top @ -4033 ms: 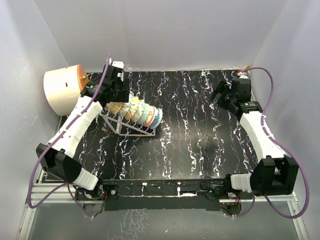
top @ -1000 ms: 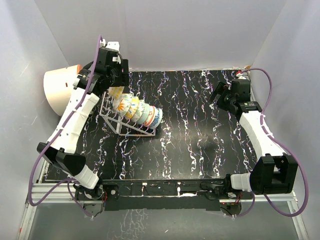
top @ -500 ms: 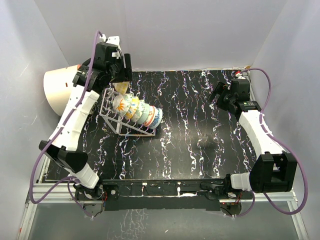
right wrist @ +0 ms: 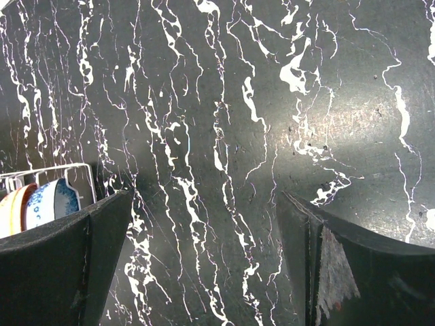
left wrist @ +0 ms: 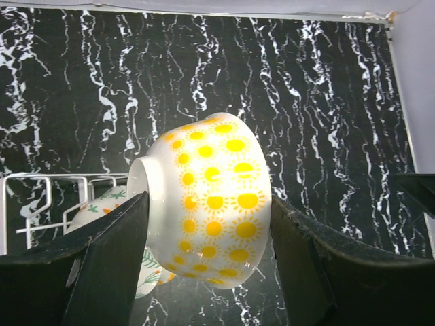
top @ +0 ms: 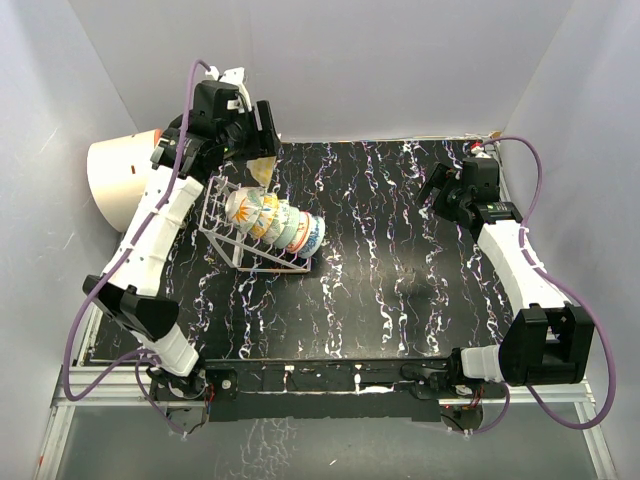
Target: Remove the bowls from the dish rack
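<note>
Yellow suns cover the one bowl [left wrist: 217,176] that is out of the rack [top: 232,252]. It hangs on its side above the rack's far left end, clamped in the left gripper [left wrist: 207,210], whose jaws are closed onto it. None has been set down on the table [top: 400,270] yet, so by my reckoning the unloading has only begun. About five other bowls [top: 275,222] stand on edge in a row in the rack, left of the table's middle, and all have to come out. The right gripper [top: 443,190] hovers at the far right, well apart from the rack, jaws spread wide with nothing between them.

Only the top view shows the whole row, both arms, and the cream cylinder [top: 115,185] beyond the table's far left corner. The left wrist view alone shows the grip closely, with a leaf-patterned bowl [left wrist: 105,202] in the wires just below. The right wrist view confirms its empty jaws and catches the rack's near end, with a blue-and-white bowl [right wrist: 58,197] at its left edge.
</note>
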`<state>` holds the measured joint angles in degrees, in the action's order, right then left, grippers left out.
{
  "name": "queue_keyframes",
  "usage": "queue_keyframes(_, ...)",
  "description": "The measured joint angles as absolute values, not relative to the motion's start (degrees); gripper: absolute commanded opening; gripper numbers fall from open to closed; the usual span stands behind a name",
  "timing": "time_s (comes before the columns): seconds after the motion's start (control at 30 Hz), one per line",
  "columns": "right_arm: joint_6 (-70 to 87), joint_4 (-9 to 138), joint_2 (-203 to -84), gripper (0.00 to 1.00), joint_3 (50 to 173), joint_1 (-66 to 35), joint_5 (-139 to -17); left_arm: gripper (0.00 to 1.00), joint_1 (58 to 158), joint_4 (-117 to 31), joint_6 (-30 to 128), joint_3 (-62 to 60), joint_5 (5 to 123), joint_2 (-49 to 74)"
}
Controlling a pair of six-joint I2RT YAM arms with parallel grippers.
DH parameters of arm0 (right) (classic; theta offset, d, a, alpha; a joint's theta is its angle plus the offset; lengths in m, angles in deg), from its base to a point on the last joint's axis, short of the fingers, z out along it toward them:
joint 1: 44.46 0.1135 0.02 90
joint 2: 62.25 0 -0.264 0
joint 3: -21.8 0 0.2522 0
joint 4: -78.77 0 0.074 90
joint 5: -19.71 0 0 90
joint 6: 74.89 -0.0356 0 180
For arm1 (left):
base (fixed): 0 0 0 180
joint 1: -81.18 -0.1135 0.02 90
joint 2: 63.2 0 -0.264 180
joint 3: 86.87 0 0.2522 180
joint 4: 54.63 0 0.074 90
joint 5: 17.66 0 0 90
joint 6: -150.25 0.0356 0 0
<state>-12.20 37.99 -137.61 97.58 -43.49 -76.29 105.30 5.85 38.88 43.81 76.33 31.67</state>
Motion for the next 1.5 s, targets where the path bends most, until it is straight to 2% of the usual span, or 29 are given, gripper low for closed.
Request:
queue_keyframes(0.33,-12.42,39.60,-136.67,0.85,97.58,-43.51,-80.90,0.34,105.30,-0.32,32.65,41.12,69.10,31.84)
queue_keyframes(0.53,-12.33,44.46,-139.44,0.85,99.22,-42.72,-93.84,0.33,105.30,-3.18,28.52,37.34,64.81,31.87)
queue_keyframes(0.9,-20.92,59.84,-151.84,0.83,107.87,-33.45,-111.66,0.32,105.30,-9.52,23.52,34.83,59.17,31.87)
queue_keyframes(1.23,-27.76,69.24,-160.49,0.82,115.65,-28.97,-116.27,0.31,105.30,-12.25,20.74,33.71,56.35,31.87)
queue_keyframes(1.5,-30.34,72.15,-162.20,0.80,116.64,-25.30,-117.71,0.32,105.30,-13.80,19.37,33.63,54.91,31.87)
